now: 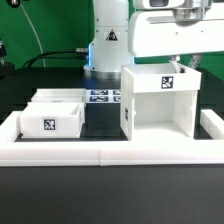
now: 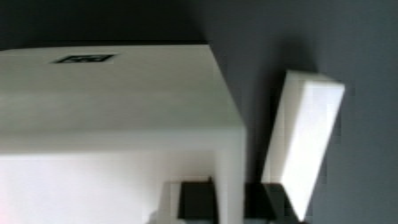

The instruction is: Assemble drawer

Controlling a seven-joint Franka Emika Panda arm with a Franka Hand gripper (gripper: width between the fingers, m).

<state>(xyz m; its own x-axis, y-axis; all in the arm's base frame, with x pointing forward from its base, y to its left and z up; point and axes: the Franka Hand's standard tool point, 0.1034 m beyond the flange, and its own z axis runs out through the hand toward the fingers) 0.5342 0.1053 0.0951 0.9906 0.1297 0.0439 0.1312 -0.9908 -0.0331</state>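
Black surface (image 1: 100, 126), white rail (image 1: 110, 150) around it. Fingers (image 2: 198, 200) astride casing (image 1: 160, 100) side wall, exterior view's right; clamped or loose, cannot tell. Trays (image 1: 55, 115) close together.

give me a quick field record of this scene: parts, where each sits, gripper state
casing: casing stands upright on the exterior view's right
trays: front tray and rear tray sit on the exterior view's left, apart from the casing, not inserted
marker board: marker board lies flat behind, between trays and casing
border rail: border rail runs along the front
gripper: gripper is at the casing's top; open or shut unclear
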